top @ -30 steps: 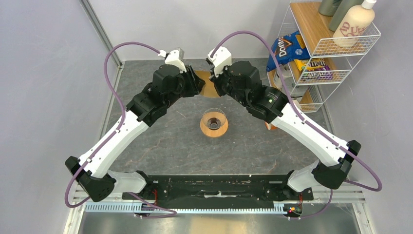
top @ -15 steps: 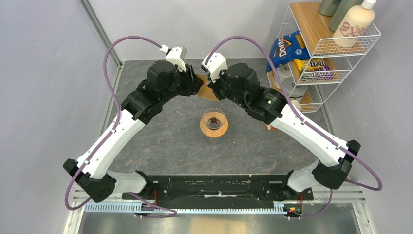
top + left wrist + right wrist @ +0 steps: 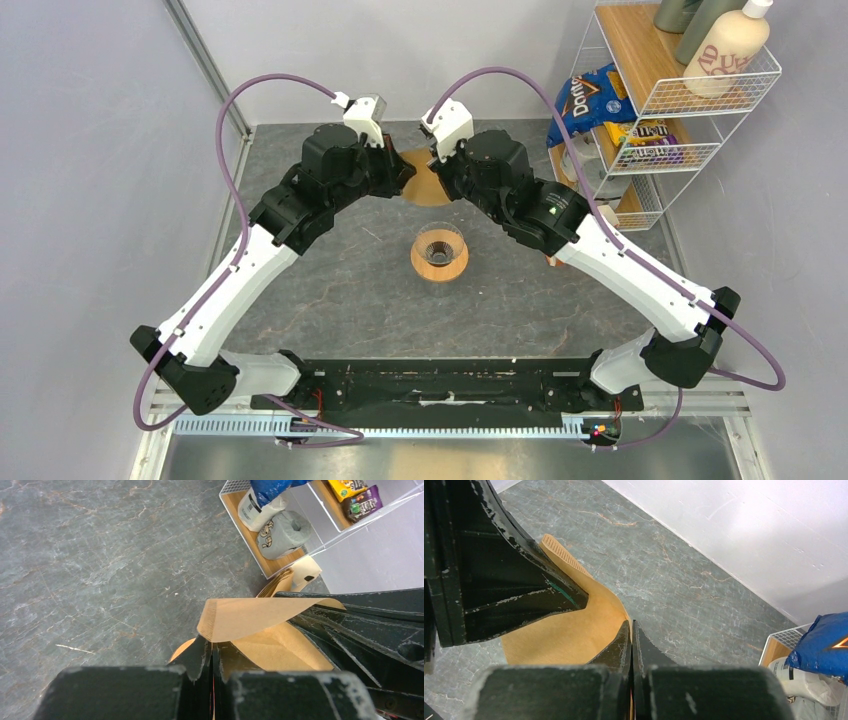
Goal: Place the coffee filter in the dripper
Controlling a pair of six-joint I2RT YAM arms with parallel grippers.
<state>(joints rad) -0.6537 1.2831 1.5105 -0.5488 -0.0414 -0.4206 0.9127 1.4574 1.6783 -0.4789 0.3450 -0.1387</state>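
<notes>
Pinching the coffee filter [image 3: 250, 617] at opposite edges, the left gripper [image 3: 211, 647] and the right gripper [image 3: 631, 630] each press their jaws together on the paper. The coffee filter sits between them, beyond the dripper [image 3: 439, 252], apart from it.

White links [image 3: 250, 275], black joints [image 3: 335, 165], purple cables [image 3: 497, 70] (left claw [image 3: 211, 652] paint-chipped).

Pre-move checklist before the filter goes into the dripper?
1. Is the left gripper shut on the coffee filter: ok.
2. Is the right gripper shut on it: ok.
3. Filter opened into a cone: cannot tell.
4. Is the dripper upright and empty: ok.
5. Filter above the dripper: not ok, it is held beyond it, toward the far edge.
</notes>
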